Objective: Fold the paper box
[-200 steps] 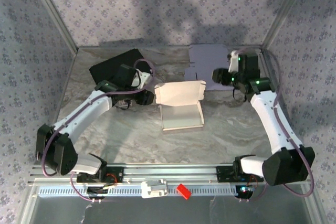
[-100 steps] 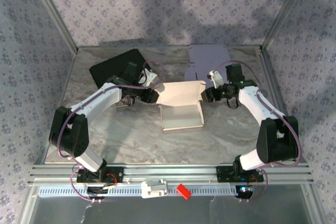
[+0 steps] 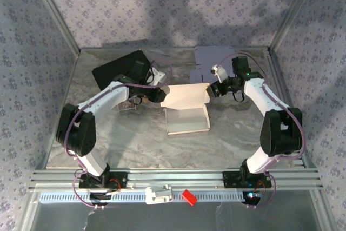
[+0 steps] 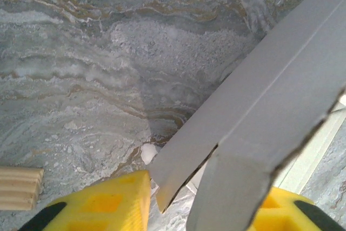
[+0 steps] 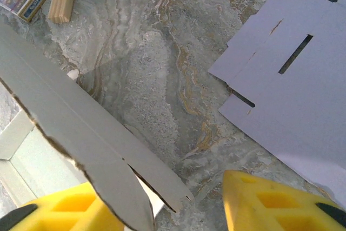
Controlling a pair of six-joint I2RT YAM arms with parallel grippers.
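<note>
White paper box (image 3: 186, 113), half folded, sits at the centre of the grey marbled desk (image 3: 135, 144). Its tray lies flat and its tall back panel stands up along the tray's 12 o'clock edge. At 6 o'clock an aluminium rail (image 3: 178, 177) bounds the desk's near edge, and bare marble lies open between it and the tray. The left fingers (image 3: 160, 94) meet the panel's 9 o'clock end. In the left wrist view a doubled flap nearly fills the gap between the yellow pads (image 4: 108, 204), though I cannot tell whether they pinch it. The right fingers (image 3: 211, 90) sit at the panel's 3 o'clock end, parted, with card lying over one pad (image 5: 54, 209) and a gap before the other. Farther off, a black flat sheet (image 3: 116, 68) lies at 10 o'clock and flat lilac slotted card (image 3: 208, 55) at 1 o'clock. Floral-patterned walls (image 3: 162, 9) close three sides.
</note>
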